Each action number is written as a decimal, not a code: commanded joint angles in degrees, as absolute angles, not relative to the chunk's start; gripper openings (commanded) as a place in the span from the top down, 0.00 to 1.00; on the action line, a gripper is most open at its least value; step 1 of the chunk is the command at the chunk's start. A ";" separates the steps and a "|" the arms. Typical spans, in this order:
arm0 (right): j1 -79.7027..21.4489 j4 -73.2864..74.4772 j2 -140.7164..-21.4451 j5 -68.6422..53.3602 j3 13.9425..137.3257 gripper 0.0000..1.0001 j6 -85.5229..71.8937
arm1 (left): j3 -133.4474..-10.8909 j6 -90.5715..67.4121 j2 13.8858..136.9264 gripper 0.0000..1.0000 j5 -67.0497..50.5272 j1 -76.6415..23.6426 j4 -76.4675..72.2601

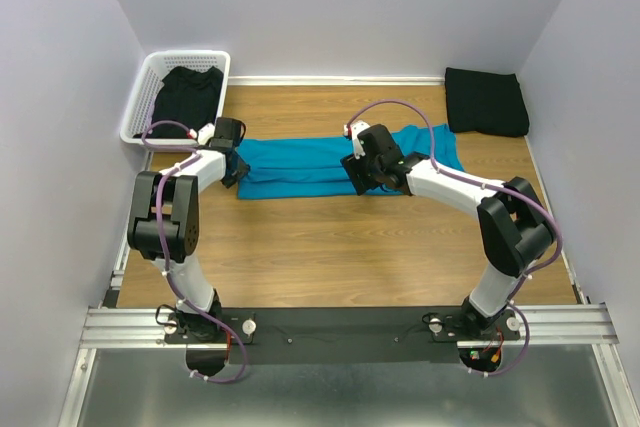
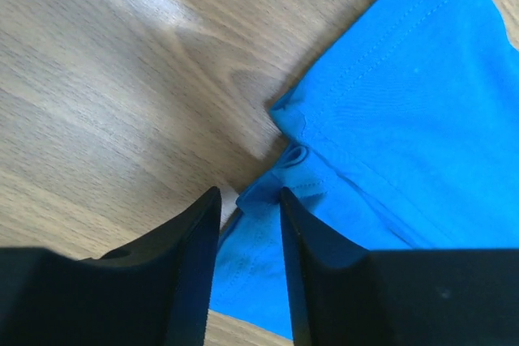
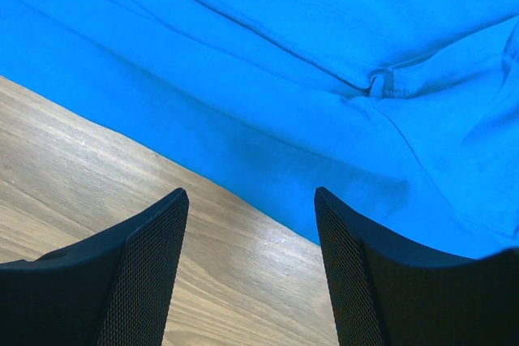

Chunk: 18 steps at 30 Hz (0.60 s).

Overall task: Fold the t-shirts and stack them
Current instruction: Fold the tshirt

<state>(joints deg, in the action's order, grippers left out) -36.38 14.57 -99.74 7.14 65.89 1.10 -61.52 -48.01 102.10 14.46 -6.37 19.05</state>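
Note:
The teal-blue t-shirt (image 1: 310,162) lies as a long folded strip across the middle of the wooden table. My left gripper (image 1: 232,165) is at its left end. In the left wrist view the teal-blue t-shirt's (image 2: 405,119) hemmed corner lies between the jaws of the left gripper (image 2: 247,192), which stand a narrow gap apart. My right gripper (image 1: 360,179) is at the shirt's near edge. In the right wrist view the right gripper (image 3: 251,192) is wide open, with the teal-blue t-shirt's (image 3: 284,62) edge and bare wood between the fingers. A folded black t-shirt (image 1: 487,102) lies at the back right.
A white lattice basket (image 1: 190,54) stands at the back left with another black t-shirt (image 1: 188,97) in it. Grey walls close in the left, right and back sides. The arm bases sit on a rail at the near edge.

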 commanded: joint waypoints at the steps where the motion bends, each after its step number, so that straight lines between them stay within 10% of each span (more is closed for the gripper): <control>1: -36.30 13.71 -98.53 6.42 64.78 0.29 0.79 | -60.56 -47.20 100.55 0.60 12.92 -5.89 16.88; 18: -36.30 13.62 -99.58 5.89 66.09 0.29 0.88 | -67.05 -44.83 100.99 0.99 16.79 -5.89 22.23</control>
